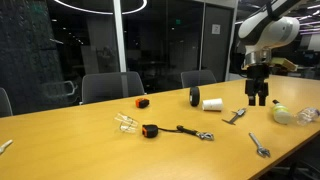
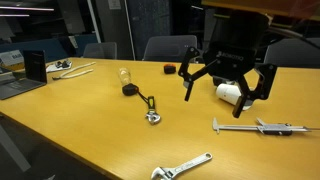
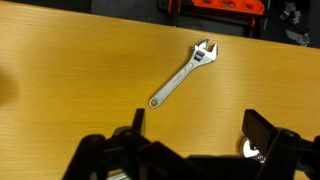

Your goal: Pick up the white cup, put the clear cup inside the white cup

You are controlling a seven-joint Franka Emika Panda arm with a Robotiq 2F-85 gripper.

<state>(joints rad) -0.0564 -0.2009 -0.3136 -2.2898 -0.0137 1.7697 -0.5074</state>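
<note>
On the bench [image 2: 80, 120], the white cup [image 2: 227, 92] lies partly hidden behind the tool [image 2: 227, 99], whose jaws stand apart; the clear cup [image 2: 125, 76] is only faintly discernible.

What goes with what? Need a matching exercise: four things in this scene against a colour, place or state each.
Things:
1 white cup
2 clear cup
3 wrench
4 gripper

Descriptions:
A jaws open, holding nothing
B see-through, by the tape measure
C silver, lying flat
D opaque, beside the black roll

Pairs: 1-D, 2-B, 3-C, 4-A
</note>
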